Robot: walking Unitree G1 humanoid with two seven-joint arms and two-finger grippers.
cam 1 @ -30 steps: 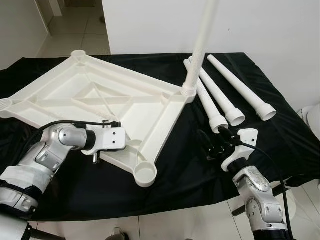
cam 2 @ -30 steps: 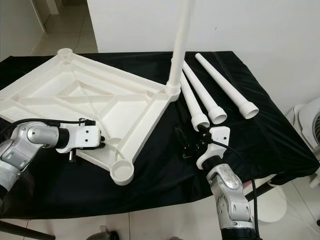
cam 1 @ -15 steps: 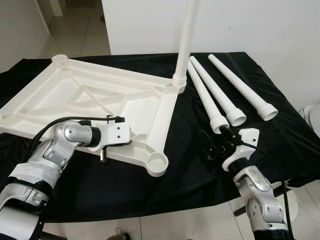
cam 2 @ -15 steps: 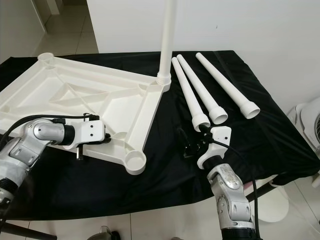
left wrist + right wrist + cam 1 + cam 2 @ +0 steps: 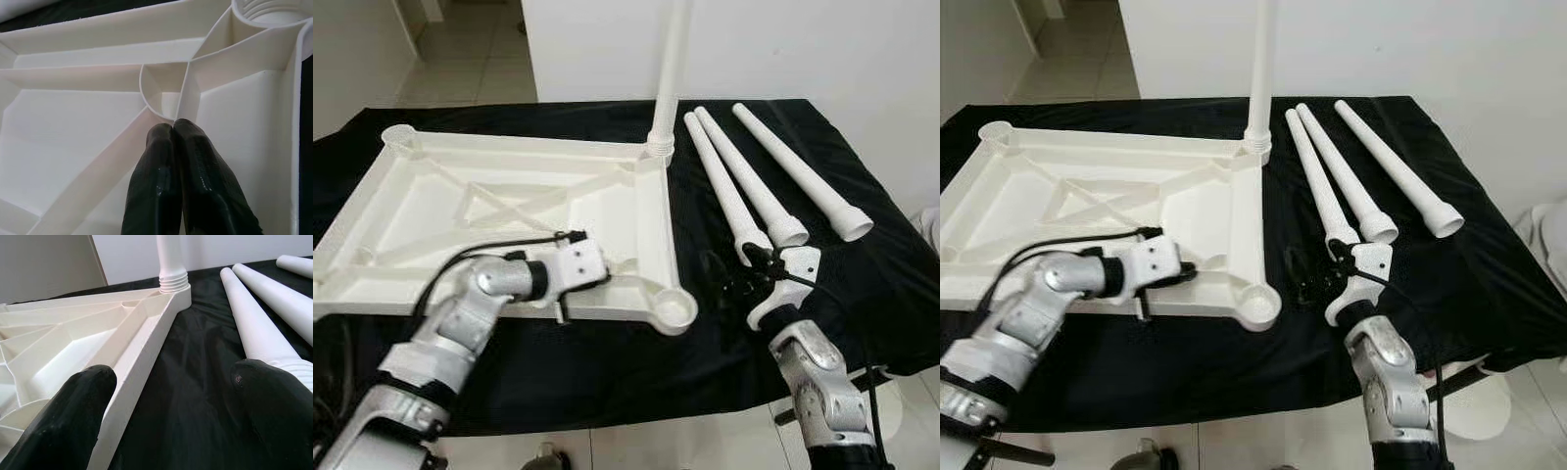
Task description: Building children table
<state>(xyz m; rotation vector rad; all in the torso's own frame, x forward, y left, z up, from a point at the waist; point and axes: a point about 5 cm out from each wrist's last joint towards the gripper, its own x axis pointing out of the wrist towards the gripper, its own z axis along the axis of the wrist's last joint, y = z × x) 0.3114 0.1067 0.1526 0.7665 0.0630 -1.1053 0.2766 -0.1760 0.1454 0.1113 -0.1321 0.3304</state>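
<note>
- Left wrist view, nearest: left gripper [image 5: 173, 125] with both black fingers pressed together, tips against a curved rib inside the upturned white tabletop [image 5: 73, 122]. A threaded corner socket [image 5: 274, 10] sits just beyond the tips, off to one side.
- Left eye view adds what the wrist camera misses: that gripper [image 5: 604, 279] rests on the tabletop's near edge, and the empty corner socket [image 5: 672, 311] lies between the two grippers.
- Right gripper [image 5: 1315, 275] hovers over the black cloth [image 5: 1489, 255], fingers spread wide apart and holding nothing.
- Right wrist view: one finger [image 5: 58, 421] lines up with the tabletop's side wall, the other [image 5: 276, 396] with the flared end of the nearest loose leg [image 5: 254, 318].
- Beyond that gripper, three loose legs [image 5: 759, 191] lie side by side on the cloth, narrow ends pointing away.
- Farthest: one fitted leg [image 5: 668, 69] stands upright in the tabletop's far corner; its threaded base [image 5: 173, 281] is seen seated in the right wrist view.
</note>
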